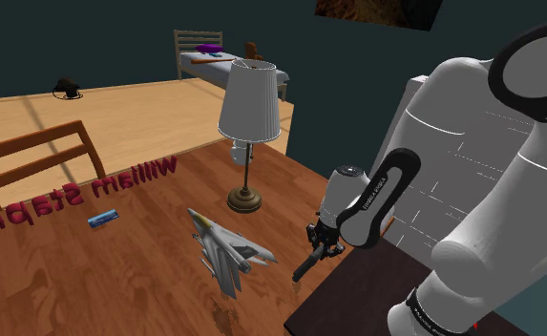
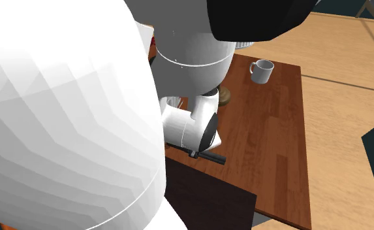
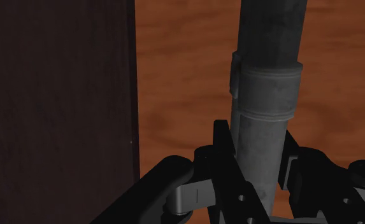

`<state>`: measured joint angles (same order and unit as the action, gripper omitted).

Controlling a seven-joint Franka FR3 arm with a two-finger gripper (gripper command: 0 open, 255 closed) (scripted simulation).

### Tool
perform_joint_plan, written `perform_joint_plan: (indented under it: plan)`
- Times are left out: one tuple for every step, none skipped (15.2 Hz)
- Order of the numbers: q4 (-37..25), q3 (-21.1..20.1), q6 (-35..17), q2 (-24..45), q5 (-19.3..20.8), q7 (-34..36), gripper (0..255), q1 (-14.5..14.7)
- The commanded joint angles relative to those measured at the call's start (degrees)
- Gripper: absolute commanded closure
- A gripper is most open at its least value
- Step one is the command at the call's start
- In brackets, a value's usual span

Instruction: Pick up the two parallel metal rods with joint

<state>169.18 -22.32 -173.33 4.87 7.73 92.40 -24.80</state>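
Beside the dark stand (image 3: 60, 95), hand (image 3: 257, 153) pinching grey jointed rod (image 3: 268, 76), rod jutting ahead over wooden table (image 3: 181, 63)

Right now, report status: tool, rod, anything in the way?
Tool shut on grey jointed rod. Rod beside the dark stand, over the wooden table. Toy jet and lamp apart.

"What's on the tabletop (image 1: 137, 277)?"
"Reddish wood. In the shoulder view a grey toy jet (image 1: 225, 250) lies flat. A lamp (image 1: 249, 105) stands at its twelve o'clock, and a small blue object (image 1: 101, 220) lies at its nine."
"Anything else?"
"A white mug (image 2: 262, 70), upright, near the lamp's base."
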Motion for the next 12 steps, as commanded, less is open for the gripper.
perform_joint_plan:
  plan:
    - [-0.01, 0.06, -0.03, 0.03, 0.11, 0.07, 255, 0.03]
    - [-0.01, 0.07, -0.03, 0.04, 0.12, 0.08, 255, 0.04]
    - [-0.01, 0.06, -0.03, 0.03, 0.11, 0.07, 255, 0.03]
    - [-0.01, 0.07, -0.03, 0.04, 0.11, 0.07, 255, 0.03]
    - [0.0, 0.06, -0.03, 0.03, 0.1, 0.06, 255, 0.03]
    - [-0.03, 0.12, -0.04, 0.07, 0.21, 0.19, 255, 0.11]
    - [0.28, -2.98, 1.08, -1.47, -4.07, -2.79, 255, -1.75]
    - [0.52, -5.65, 2.28, -3.06, -8.46, -5.82, 255, -3.12]
    - [0.69, -7.26, 3.56, -4.68, -12.65, -8.67, 255, -3.48]
    - [0.8, -8.06, 4.91, -6.29, -16.17, -11.05, 255, -3.22]
    - [0.88, -8.02, 6.3, -7.88, -18.89, -12.88, 255, -2.35]
    - [0.94, -7.77, 7.71, -9.43, -20.97, -14.25, 255, -1.48]
